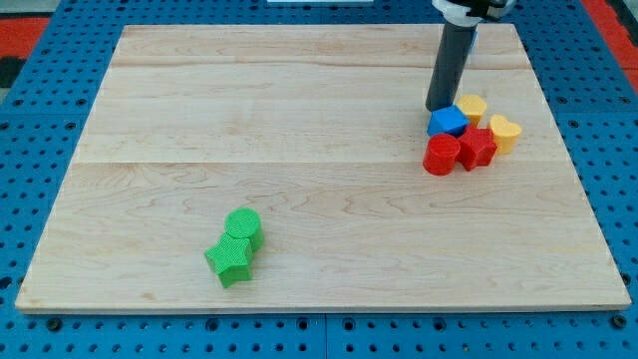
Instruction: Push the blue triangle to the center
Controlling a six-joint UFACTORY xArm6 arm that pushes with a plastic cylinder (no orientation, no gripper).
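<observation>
The small blue cube-shaped plastic block [448, 121] sits at the right of the frame, a little above mid-height, in a tight cluster of blocks. Its top face is a smooth, bright blue, with one corner pointing toward the frame's left.

My tip [437, 109], the lower end of the straight dark rod, rests on the bench just at the blue block's upper-left edge, touching or nearly touching it. The arm carries no hand, so there is nothing to spread or press together.

To the blue block's upper right is a yellow plastic block [472, 106] with a faceted top, and further right a second yellow block with a rounded, heart-like outline [504, 132]. Below the blue one stand a red cylinder [441, 156] and, beside it on the right, a red star-like block [477, 146], all packed close together.

In the lower left, well apart, a green cylinder [243, 227] touches a green star-shaped block [229, 259].

The pale wooden bench [299, 130] shows long plank seams and fine grain; around it lies blue perforated board [40, 120]. Bare wood stretches leftward from the cluster across the frame's middle, while the bench's right edge lies near the yellow blocks.
</observation>
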